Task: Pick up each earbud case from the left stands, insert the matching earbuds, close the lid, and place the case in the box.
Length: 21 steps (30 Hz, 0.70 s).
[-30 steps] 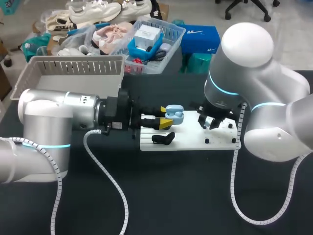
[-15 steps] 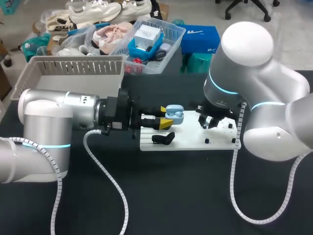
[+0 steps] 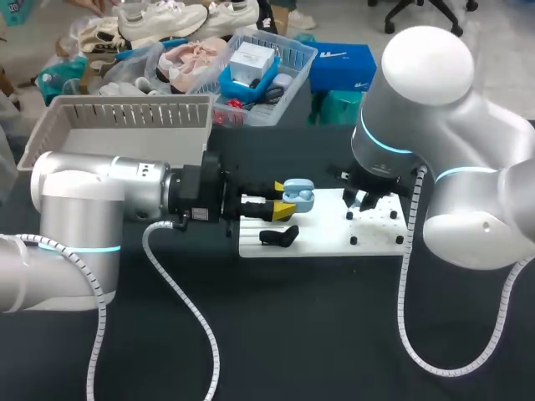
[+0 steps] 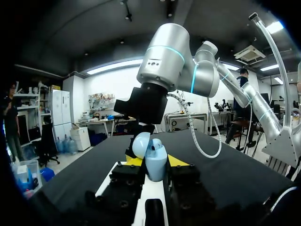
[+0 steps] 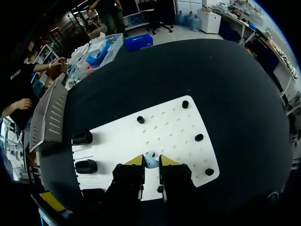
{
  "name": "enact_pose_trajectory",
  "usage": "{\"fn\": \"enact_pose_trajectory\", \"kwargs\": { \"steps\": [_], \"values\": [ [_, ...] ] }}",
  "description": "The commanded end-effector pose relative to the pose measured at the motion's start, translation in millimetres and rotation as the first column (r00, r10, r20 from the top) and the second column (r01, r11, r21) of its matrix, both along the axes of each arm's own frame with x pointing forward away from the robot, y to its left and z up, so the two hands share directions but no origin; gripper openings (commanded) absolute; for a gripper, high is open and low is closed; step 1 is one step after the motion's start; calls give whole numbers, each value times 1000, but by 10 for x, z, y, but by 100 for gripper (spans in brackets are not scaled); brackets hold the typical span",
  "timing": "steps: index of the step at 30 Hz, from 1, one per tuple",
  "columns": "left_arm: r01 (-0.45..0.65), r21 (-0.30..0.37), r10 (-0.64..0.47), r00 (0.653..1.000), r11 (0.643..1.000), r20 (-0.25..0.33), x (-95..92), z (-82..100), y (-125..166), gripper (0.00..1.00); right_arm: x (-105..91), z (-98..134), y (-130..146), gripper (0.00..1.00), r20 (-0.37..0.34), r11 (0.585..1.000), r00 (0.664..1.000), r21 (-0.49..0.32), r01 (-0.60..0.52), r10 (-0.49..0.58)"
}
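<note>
Right gripper (image 5: 150, 163) pinches the small pale-blue earbud (image 5: 150, 159) over the white pegboard (image 5: 171, 127); the lid-open pale-blue plastic earbud case (image 4: 155, 167), clamped in the left gripper (image 4: 156, 161), lies to its left.

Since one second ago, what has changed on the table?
The right hand has risen slightly over the white board. It holds a light-blue earbud. The left hand stays shut on the open case. The board and the black stand have not moved.
</note>
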State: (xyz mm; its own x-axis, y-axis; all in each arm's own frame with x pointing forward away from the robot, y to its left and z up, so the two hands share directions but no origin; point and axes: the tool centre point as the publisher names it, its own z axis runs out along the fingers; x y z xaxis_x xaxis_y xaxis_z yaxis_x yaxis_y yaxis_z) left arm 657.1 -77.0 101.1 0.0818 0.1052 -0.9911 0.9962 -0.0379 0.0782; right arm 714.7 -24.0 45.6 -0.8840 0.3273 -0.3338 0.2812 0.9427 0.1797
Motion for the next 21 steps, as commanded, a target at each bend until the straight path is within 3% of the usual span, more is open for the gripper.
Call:
{"fn": "enact_pose_trajectory", "kwargs": {
  "steps": [1, 13, 21],
  "values": [
    [-6, 0, 6, 1000, 1000, 3, -18, -1, -2, 0, -168, 154, -94, 0, 55, 1000, 998, -8, 12, -11],
    [-6, 0, 6, 1000, 1000, 3, -18, -1, -2, 0, -469, 785, -58, 0, 197, 997, 979, -74, -26, 40],
    [-6, 0, 6, 1000, 1000, 3, -18, -1, -2, 0, -664, 1088, 111, 0, 241, 987, 962, -121, -104, 131]
  ]
}}
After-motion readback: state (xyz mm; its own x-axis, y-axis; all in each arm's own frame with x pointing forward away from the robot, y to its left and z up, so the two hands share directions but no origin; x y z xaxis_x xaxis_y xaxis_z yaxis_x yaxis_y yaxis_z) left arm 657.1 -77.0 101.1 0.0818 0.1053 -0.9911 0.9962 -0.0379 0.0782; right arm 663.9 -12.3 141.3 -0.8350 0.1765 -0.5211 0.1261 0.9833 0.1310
